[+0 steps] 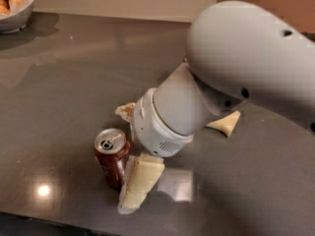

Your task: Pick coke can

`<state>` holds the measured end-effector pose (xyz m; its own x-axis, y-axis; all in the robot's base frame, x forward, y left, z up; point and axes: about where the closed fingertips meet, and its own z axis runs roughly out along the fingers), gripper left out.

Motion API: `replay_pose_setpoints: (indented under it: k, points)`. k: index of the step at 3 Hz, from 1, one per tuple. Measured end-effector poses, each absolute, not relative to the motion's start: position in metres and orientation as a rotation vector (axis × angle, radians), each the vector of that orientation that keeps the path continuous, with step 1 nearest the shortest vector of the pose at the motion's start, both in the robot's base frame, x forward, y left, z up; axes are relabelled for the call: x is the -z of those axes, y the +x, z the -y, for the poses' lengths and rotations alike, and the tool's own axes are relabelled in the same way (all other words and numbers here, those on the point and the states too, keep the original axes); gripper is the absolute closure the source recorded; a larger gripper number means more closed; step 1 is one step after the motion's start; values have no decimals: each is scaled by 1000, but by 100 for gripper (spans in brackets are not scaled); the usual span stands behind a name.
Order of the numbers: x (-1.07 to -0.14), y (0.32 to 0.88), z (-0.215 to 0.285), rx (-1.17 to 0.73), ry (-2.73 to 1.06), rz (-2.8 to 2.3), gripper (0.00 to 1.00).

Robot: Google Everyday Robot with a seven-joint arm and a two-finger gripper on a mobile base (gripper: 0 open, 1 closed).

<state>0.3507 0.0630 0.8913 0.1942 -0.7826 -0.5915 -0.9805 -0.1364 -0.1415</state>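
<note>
Camera view records the coke can (pixel 112 154) upright on the dark counter (pixel 59 82), near its front edge; the gripper (pixel 138 186) sits low against the can's side, its fingers spread wide. Recommended: centre on the can before closing; avoid tipping it.

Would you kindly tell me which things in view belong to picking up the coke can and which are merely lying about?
Part of the job:
- coke can, upright on the dark table
- hand, low and close beside the can; contact unclear

Just lying about:
- bowl, at the table's far corner
</note>
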Motion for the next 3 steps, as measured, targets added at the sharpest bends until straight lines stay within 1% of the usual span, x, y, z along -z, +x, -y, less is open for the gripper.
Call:
replay_pose_setpoints:
  k: [1, 3]
  points:
    - [-886, 349, -74, -535, -1982, -1639, 18]
    - [-896, 362, -71, -579, -1925, -1676, 65]
